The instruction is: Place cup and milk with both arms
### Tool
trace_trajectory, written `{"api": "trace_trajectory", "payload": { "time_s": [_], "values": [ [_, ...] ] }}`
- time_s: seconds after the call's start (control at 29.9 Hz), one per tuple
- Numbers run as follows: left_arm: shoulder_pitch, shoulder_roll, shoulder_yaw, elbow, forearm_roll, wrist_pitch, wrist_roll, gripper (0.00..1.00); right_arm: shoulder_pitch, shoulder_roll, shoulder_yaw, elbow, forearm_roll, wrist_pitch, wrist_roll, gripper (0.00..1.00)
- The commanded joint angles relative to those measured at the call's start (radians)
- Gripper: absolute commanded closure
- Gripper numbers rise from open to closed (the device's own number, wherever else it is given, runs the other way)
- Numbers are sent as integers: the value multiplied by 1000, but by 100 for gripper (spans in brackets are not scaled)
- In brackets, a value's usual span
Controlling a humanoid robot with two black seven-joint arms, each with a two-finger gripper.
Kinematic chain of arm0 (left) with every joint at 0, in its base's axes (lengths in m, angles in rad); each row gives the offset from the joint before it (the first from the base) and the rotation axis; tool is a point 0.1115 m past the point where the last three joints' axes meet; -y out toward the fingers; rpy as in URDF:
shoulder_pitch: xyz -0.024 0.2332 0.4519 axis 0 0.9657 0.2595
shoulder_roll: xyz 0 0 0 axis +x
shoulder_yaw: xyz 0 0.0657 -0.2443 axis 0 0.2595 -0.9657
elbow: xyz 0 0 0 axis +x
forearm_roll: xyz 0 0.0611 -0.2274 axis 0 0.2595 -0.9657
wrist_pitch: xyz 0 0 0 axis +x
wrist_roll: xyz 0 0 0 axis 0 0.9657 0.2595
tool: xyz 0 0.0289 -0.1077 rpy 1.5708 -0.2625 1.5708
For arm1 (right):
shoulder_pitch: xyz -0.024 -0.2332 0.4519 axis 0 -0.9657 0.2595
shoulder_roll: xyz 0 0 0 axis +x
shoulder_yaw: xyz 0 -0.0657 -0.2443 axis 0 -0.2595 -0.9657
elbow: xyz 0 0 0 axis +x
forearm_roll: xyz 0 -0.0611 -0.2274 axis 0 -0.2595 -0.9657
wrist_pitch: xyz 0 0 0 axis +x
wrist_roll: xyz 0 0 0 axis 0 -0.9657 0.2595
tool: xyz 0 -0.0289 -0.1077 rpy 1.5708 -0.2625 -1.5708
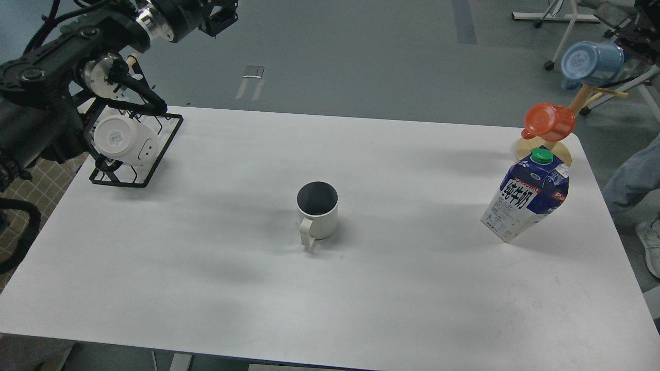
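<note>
The cream-white ribbed cup (318,212) stands upright near the middle of the white table (206,247), dark inside showing, handle toward the front. The blue and white milk carton (526,201) with a green cap stands upright near the right edge. Nothing holds either one. My left arm is raised at the top left, far from the cup. Its gripper (224,14) is seen dark and from the side, partly cut off by the top edge of the picture. My right gripper is out of view; only a dark bit of arm shows at the top right corner.
A black wire rack (154,165) with white cups sits at the table's back left corner. A wooden cup stand at the back right holds an orange cup (549,122) and a light blue cup (590,63). A person's leg (631,178) is at the right edge.
</note>
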Motion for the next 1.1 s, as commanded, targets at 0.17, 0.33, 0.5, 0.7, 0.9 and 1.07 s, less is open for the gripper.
{"api": "trace_trajectory", "payload": {
  "time_s": [0.17, 0.33, 0.5, 0.7, 0.9, 1.07],
  "values": [
    [54, -58, -108, 54, -1, -10, 20, 4, -214, -241, -3, 223, -338, -249, 3, 0],
    [56, -64, -106, 54, -1, -10, 23, 3, -398, -298, -4, 268, -536, -544, 3, 0],
    [56, -71, -97, 54, 0, -13, 23, 3, -568, -304, -4, 285, -640, -769, 3, 0],
    [60, -73, -97, 54, 0, -14, 23, 3, -691, -293, -4, 326, -657, -857, 3, 1],
    [72, -73, -96, 54, 0, -16, 23, 3, -726, -192, -3, 303, -763, -869, 3, 1],
    [72, -73, -96, 51, 2, -16, 23, 3, -718, -111, 2, 240, -824, -869, 3, 2]
  ]
}}
